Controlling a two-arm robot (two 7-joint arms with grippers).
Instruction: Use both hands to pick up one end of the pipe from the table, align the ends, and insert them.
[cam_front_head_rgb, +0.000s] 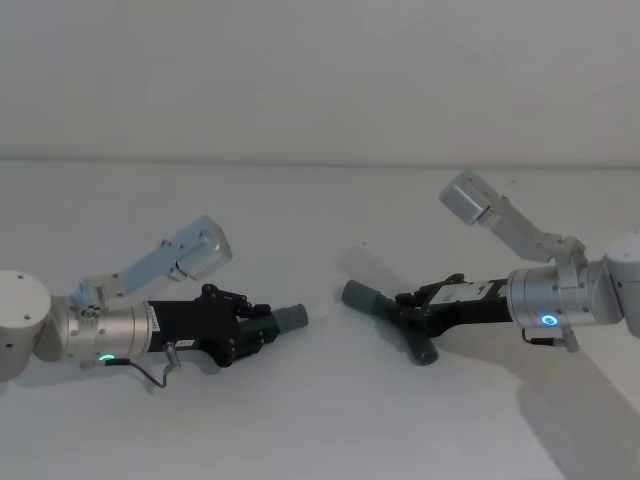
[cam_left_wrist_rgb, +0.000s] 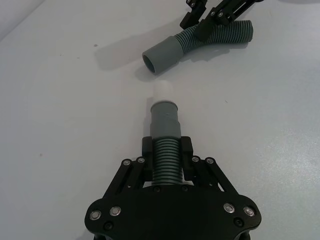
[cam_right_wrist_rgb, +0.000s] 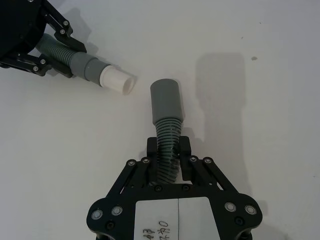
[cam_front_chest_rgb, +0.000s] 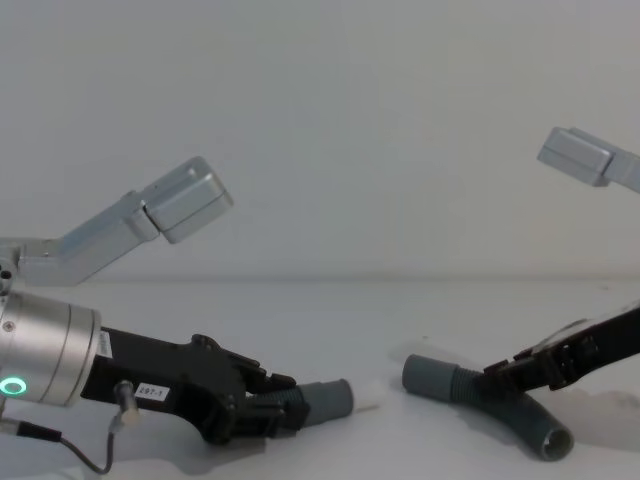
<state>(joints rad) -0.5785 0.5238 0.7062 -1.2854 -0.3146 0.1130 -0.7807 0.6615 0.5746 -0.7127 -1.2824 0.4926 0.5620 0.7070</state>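
Head view, left arm (cam_front_head_rgb: 100, 335): comes in from the left edge, low and nearly level over the tabletop (cam_front_head_rgb: 320, 430), wrist pointing toward the middle.
Left tool (cam_front_head_rgb: 268, 322): fingers clamped on the ribbed stretch of the left hose piece (cam_front_head_rgb: 290, 318), just behind its smooth cuff.
Left hose piece: juts straight out ahead of the fingers, white stub (cam_left_wrist_rgb: 162, 90) leading.
Gap: stub and right cuff (cam_left_wrist_rgb: 161, 54) are near but apart; in the left wrist view the cuff's mouth sits a little off the stub's line and is turned aside.
Right hose piece (cam_front_head_rgb: 372, 300): bent, cuff toward the middle, ribbed open end drooping toward the tabletop.
Right tool (cam_front_head_rgb: 408, 305): fingers closed on the ribs behind the cuff.
Right arm (cam_front_head_rgb: 565, 295): enters from the right edge, low, angled inward.
Handling: probably light and floppy along the ribs, stiff at the cuffs. A hold close behind each cuff suits it, since the ribs should resist slipping. The cuff likely needs turning square to the stub before any push.
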